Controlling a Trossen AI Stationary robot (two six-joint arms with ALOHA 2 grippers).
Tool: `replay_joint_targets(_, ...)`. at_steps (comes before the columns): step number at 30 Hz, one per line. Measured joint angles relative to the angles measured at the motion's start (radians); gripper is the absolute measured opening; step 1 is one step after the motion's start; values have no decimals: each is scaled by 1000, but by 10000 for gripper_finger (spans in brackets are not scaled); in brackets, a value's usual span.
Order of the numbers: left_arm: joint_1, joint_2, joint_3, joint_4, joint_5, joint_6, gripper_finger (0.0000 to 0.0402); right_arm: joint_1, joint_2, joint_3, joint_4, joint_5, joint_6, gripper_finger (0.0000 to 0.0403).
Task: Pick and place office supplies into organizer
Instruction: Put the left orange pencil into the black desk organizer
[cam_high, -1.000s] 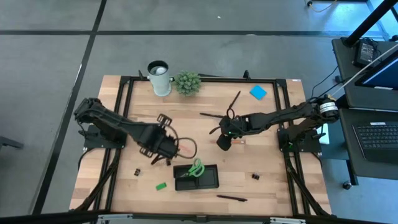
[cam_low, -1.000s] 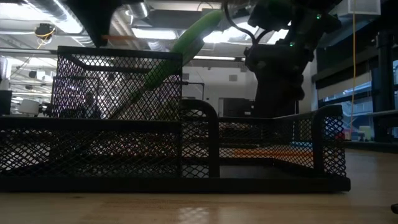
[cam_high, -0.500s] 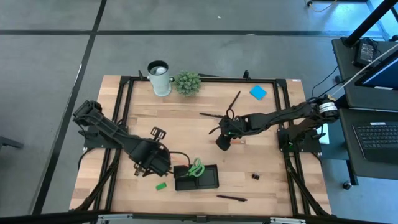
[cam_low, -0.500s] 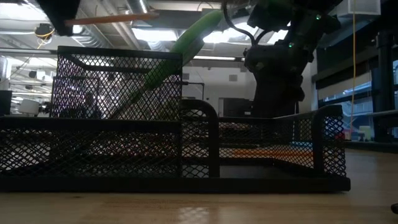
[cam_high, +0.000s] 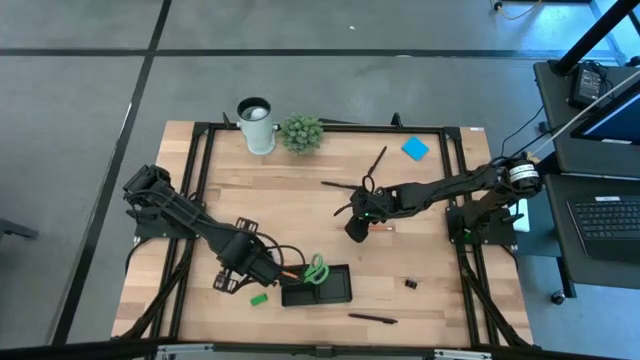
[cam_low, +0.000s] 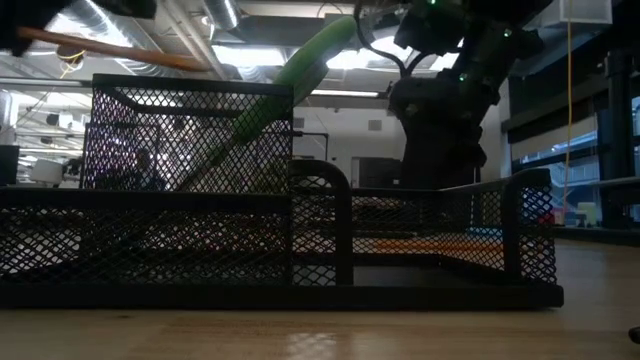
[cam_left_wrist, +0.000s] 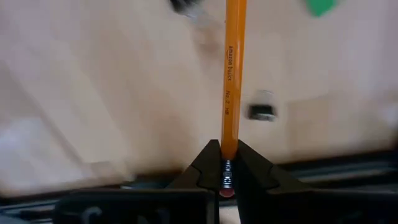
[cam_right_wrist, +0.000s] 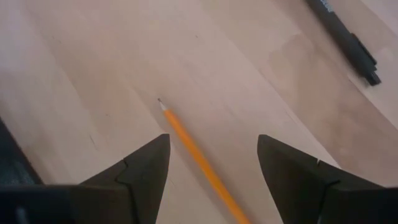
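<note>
My left gripper (cam_high: 266, 270) is shut on an orange pencil (cam_high: 286, 272) just left of the black mesh organizer (cam_high: 335, 290), near the table's front. Green-handled scissors (cam_high: 316, 269) stand slanted in the organizer's left compartment, handles up (cam_low: 290, 80). The held pencil shows high at the left in the low view (cam_low: 110, 50). My right gripper (cam_high: 357, 231) is open at mid-table, low over a second orange pencil (cam_right_wrist: 199, 163) that lies flat on the wood between its fingers, untouched. My left gripper pinches the pencil's eraser end (cam_left_wrist: 226, 167) between its two fingertips. The pencil runs on straight ahead of the fingers, toward the organizer. It is lifted clear of the table and slightly tilted, above the height of the organizer's rim.
A green eraser (cam_high: 259, 298) and a binder clip (cam_left_wrist: 261, 112) lie close to my left gripper. Black pens (cam_high: 375, 160) (cam_high: 372, 319), a blue sticky pad (cam_high: 415, 149) and another clip (cam_high: 410, 284) lie around. A white cup (cam_high: 256, 125) and plant (cam_high: 302, 132) stand at the far edge.
My left gripper has carried the pencil toward the table's near edge, to the organizer's left side, keeping hold. In the low view the pencil has shifted left and tipped from level to slightly slanted.
</note>
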Motion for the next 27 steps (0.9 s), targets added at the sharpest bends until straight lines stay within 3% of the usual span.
replay_joint_targets(13, 96, -1, 147, 1, 404, -229, 16, 0, 21, 0, 39, 0, -69, 245)
replay_joint_targets(21, 165, -1, 151, 1, 782, -394, 16, 0, 21, 0, 45, -1, -173, 245)
replay_joint_targets(27, 227, -1, 151, 1, 1044, -667, 16, 0, 21, 0, 45, -4, -270, 245)
